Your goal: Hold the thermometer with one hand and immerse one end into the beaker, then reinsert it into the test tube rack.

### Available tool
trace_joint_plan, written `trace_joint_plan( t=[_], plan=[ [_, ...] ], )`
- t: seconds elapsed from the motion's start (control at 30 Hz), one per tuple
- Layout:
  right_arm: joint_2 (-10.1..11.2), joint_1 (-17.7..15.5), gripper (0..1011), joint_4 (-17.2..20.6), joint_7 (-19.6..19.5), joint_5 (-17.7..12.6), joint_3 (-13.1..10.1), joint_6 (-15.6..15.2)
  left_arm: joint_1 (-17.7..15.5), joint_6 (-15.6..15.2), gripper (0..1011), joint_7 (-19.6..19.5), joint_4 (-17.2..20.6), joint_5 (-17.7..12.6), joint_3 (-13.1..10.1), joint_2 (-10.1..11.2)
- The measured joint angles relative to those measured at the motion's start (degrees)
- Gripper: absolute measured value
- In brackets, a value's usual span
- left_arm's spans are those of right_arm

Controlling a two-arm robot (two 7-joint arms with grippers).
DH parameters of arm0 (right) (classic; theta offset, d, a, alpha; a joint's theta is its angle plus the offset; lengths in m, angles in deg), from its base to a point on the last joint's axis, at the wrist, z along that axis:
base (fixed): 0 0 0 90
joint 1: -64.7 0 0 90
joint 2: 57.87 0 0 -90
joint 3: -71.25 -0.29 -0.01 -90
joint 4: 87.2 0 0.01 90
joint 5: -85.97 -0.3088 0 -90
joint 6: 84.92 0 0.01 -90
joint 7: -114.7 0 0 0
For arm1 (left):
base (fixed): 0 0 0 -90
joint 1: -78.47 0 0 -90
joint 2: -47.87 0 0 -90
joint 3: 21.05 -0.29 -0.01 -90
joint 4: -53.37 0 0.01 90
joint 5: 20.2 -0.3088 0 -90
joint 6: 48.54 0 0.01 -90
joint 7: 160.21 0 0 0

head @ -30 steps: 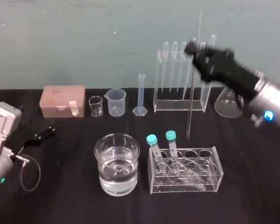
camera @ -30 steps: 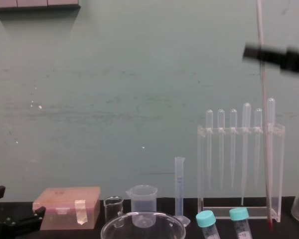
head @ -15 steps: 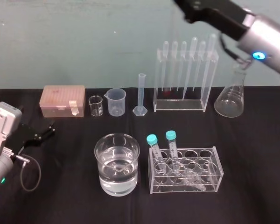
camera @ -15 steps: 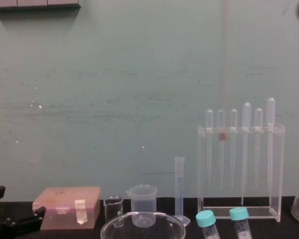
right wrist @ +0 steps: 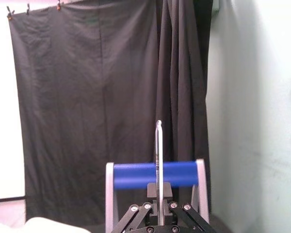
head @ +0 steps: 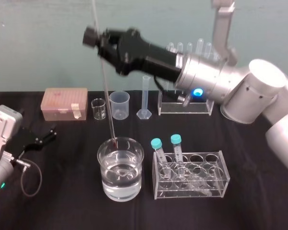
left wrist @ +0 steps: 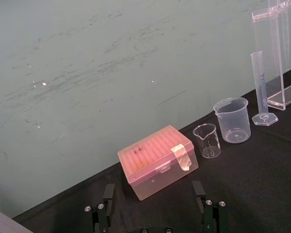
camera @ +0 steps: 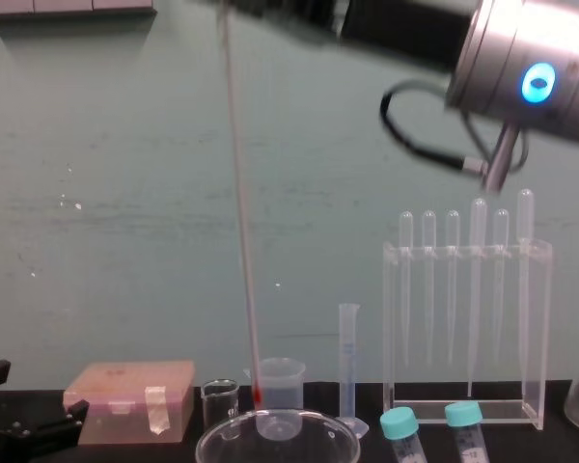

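One black right gripper [head: 100,42], on a thick silver cylindrical wrist, is clamped on the thin glass thermometer [head: 107,96], which hangs almost upright beneath it. The tall clear acrylic test tube rack [head: 201,108] stands beyond that wrist. Below the gripper sits a wide round glass beaker [head: 105,189] of clear liquid. The thermometer's red tip is by the glass beaker's far rim, and the translucent plastic beaker [head: 120,104] is just past it. Far to the side, the left gripper [head: 49,133] is held above the black cloth, fingers spread wide.
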Motion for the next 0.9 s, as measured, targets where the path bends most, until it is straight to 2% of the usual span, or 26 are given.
trace_joint_plan(
  t=[0.07,0.2,0.4,0.67,0.9],
  plan=[
    [-0.12,-0.35,58,-1.73,0.8,0.46,1.57,0.84,0.0,0.0,1008,0.0,0.0,0.0,0.0,0.0],
    [-0.35,-1.03,58,-4.54,1.82,1.11,3.2,2.38,0.0,0.0,1008,0.0,0.0,0.0,0.0,0.0],
    [-0.83,-2.41,58,-8.31,2.96,2.46,4.69,4.93,0.0,0.0,1008,0.0,0.0,0.0,0.0,0.0],
    [-1.37,-3.62,58,-11.78,4.16,4.36,5.06,7.73,0.0,0.0,1008,0.0,0.0,0.0,0.0,0.0],
    [-1.79,-4.15,58,-12.83,4.96,4.87,4.55,8.42,0.0,0.0,1008,0.0,0.0,0.0,0.0,0.0]
  ],
)
